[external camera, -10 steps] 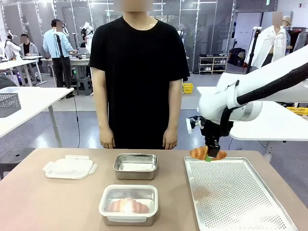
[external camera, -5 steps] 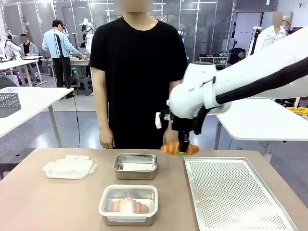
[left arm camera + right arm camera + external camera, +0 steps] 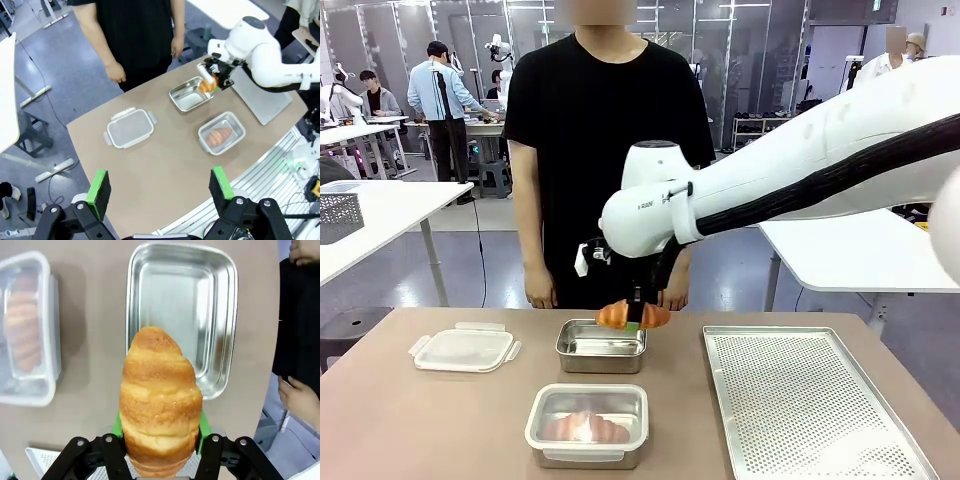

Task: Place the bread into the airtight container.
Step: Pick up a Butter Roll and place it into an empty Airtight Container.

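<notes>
Two steel containers sat near the middle of the desk in the front view: an open container (image 3: pixel 602 346), empty, toward the far edge, and a lidded container (image 3: pixel 587 424) nearer the robot's edge, with another pastry inside. The right tool (image 3: pixel 634 322) hung above the open container's right rim, clamped on the bread (image 3: pixel 616 316), whose long axis ran parallel to the far edge. A loose lid (image 3: pixel 463 349) lay toward the left edge and a perforated tray (image 3: pixel 810 400) toward the right.

From the left wrist, the left tool (image 3: pixel 160 186) stood wide and empty, well back over the near edge (far from the work).

From the right wrist, the bread's length lined up with the open container's long side, overlapping one end of it. By my reading, the drop called for a short carry toward the container's centre.
</notes>
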`<action>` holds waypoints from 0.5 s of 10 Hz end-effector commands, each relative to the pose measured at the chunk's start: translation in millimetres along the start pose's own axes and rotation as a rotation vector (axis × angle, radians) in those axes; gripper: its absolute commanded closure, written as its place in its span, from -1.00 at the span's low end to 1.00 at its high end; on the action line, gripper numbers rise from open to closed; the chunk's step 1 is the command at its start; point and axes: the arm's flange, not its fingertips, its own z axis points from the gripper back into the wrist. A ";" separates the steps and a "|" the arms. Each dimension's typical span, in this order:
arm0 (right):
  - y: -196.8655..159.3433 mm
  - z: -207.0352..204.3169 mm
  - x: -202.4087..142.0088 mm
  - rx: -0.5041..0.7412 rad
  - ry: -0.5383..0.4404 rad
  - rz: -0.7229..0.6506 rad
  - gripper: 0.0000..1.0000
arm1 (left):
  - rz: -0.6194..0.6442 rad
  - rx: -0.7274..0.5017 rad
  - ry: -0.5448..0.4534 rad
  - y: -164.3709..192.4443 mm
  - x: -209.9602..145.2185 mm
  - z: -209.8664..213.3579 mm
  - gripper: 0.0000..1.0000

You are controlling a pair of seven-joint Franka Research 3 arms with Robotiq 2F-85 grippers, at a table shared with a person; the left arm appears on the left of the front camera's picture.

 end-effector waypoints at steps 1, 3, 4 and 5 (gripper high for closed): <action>-17.2 -6.5 22.0 0.015 0.023 -0.043 -0.19 | -0.004 -0.005 -0.002 -0.4 0.7 0.5 -1.00; -19.3 -24.8 45.7 0.022 0.034 -0.026 -0.19 | -0.004 -0.005 -0.002 -0.4 0.7 0.5 -1.00; -19.9 -33.5 58.1 0.009 0.020 -0.028 -0.19 | -0.004 -0.005 -0.002 -0.4 0.7 0.5 -1.00; -20.0 -38.5 66.3 -0.004 0.020 -0.022 -0.19 | -0.004 -0.005 -0.002 -0.4 0.7 0.5 -1.00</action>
